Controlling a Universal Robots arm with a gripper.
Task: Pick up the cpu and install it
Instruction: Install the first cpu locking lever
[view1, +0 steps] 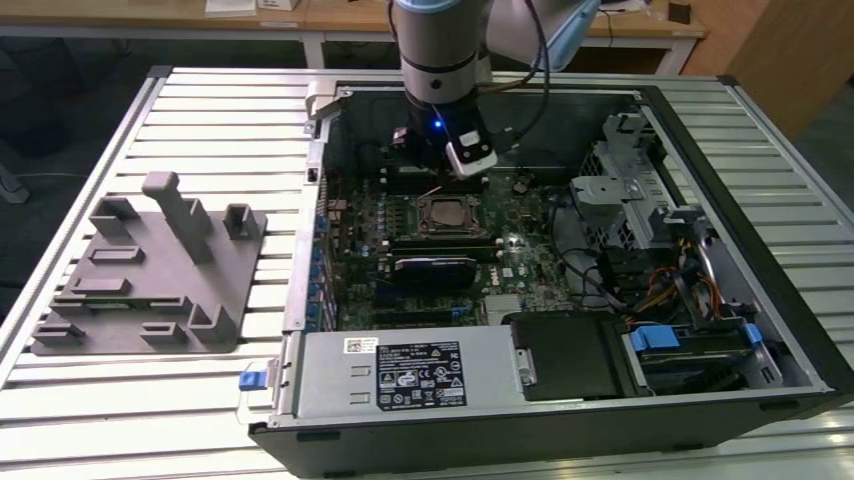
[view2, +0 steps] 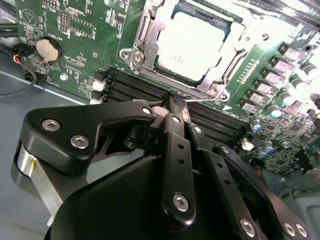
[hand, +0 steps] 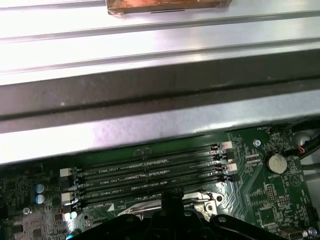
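Silver-topped cpu (view2: 192, 42) sits in its socket; black end effector (view2: 175, 100) hovers nearby, fingers pressed together, holding nothing.

Bright overhead light; glare whitens the cpu (view2: 192, 42) top.

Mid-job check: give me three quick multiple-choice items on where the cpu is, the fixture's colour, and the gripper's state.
1. Where is the cpu?
A. in the motherboard socket
B. on the fixture
C. between the gripper's fingers

2. What colour is the fixture beside the computer case?
A. blue
B. grey
C. orange

3. The gripper is:
A. wide open
B. shut, holding nothing
C. shut on a cable

Answers: 1 A, its silver top sits inside the socket frame. 2 B, plain grey in the exterior view. 3 B, the second wrist view shows fingertips together, nothing between.
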